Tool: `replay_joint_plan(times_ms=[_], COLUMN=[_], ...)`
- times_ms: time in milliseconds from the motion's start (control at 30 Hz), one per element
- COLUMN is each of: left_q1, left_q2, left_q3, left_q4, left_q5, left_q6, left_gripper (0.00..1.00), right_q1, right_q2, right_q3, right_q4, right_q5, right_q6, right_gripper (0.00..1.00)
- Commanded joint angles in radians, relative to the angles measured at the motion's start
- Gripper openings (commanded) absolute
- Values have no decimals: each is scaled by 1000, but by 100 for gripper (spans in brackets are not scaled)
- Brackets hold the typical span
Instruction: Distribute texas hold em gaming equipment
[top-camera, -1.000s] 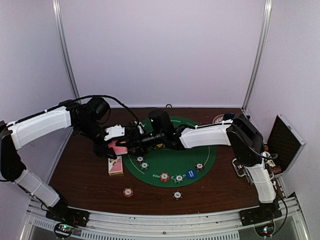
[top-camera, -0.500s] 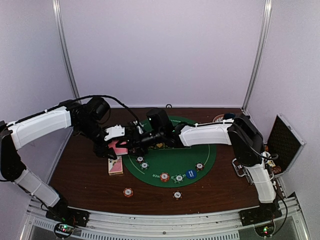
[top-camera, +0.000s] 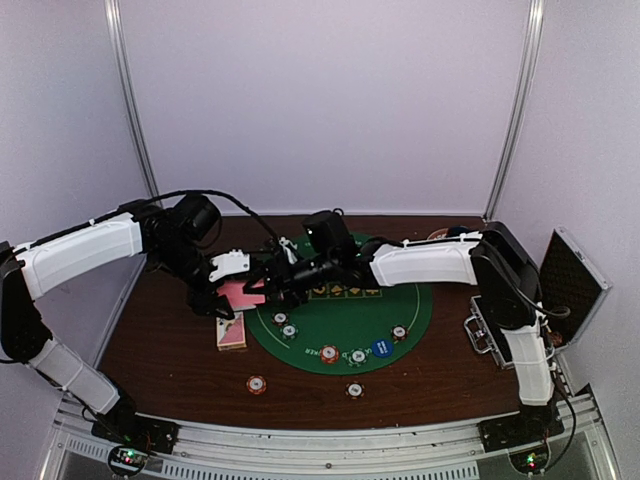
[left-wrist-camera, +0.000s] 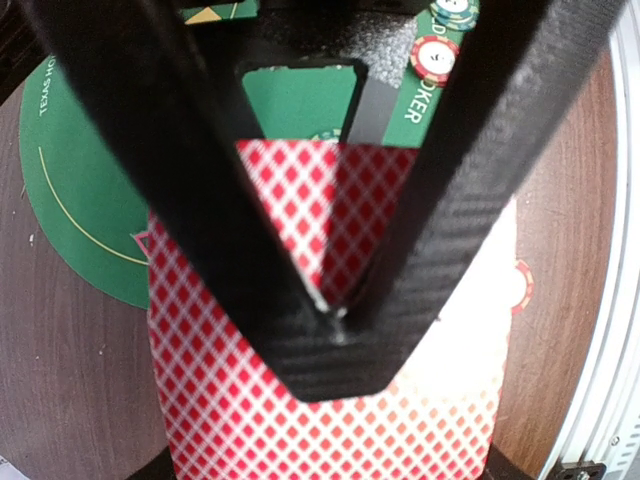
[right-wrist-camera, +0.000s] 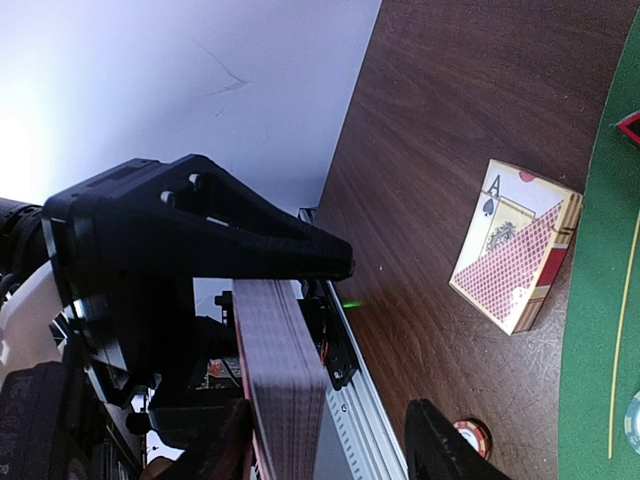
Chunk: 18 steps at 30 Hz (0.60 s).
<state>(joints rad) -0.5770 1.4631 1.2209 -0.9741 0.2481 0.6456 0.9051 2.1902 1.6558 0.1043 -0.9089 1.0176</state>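
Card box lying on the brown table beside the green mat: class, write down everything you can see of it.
The card box is a small, flat rectangular carton, cardboard by its look. Its broad upper face carries a red-and-white diamond pattern, one end shows an ace of spades, and its sides are tan. It lies flat on the brown wooden table, close against the left rim of the green felt mat; whether it touches the rim cannot be told. Nothing else touches it.
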Motion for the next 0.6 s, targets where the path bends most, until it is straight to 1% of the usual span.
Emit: replay_joint_plan(times_ms=[0,133,233,467,567], left_q1=[0,0,0,2,2], left_q2=[-33,-30,-31,-30,-29], left_q3=[14,7,-1,-5,-6], left_q4=[16,26,35,44,45], left_q5=[22,14,6,-9,-15], left_q6=[-19,-21,-25,-29,-29], left_gripper=[24,23,23,22,21], right_q1=[-8,-9,-11,-12,-11], right_q2=[-59,-92,-114,-129,-124], right_q3=[-35,-46,-48,-63,-67], right_q4=[-25,-15,-17,-10,2], right_q5=[6,6,7,-5,-12], right_q6=[-13,-7,-7,7,20], right_gripper=[55,56,53,38,29])
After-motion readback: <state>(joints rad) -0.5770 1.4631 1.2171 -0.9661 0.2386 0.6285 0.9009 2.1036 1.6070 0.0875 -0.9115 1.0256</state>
